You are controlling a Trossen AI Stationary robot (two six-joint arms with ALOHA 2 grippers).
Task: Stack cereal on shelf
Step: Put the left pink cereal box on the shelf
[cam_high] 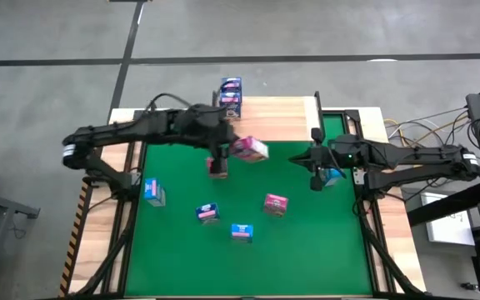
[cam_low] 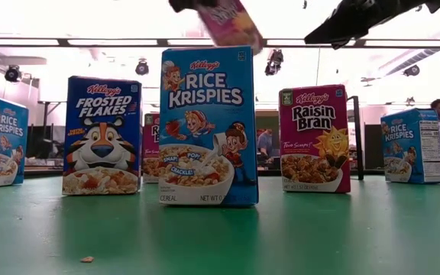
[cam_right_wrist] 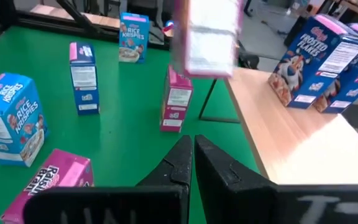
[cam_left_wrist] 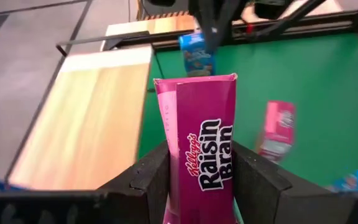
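Left gripper [cam_left_wrist: 201,177]: I am clamping both dark fingers on the flat sides of a pink Raisin Bran cereal box [cam_left_wrist: 199,130], carrying it in the air above the green bench [cam_high: 307,242], near its far edge.

Box axis: its long axis is running forward out of my fingers, toward the open end, so the box is slanting down from my grip, not upright.

Relation that matters: the light-wood shelf board [cam_high: 277,117] is lying on the far side of the box, just beyond the green surface. In the overhead view the box [cam_high: 248,148] is hanging just short of the shelf's near edge, so I judge the coming move to be a short reach farther away, then a tilt to stand the box up.

Already on the shelf: dark blue Frosted Flakes boxes [cam_high: 230,96] are standing at its left end; the bare wood to their right is the free place.

Nearer arm: my left arm is the nearer one, since it is holding the box beside the shelf.

Right gripper [cam_high: 315,179]: it is waiting over the right part of the bench with its fingers pressed together on nothing.

Other cereal: several pink and blue boxes, one of them a pink box [cam_high: 275,203], are standing on the green surface nearer to me.
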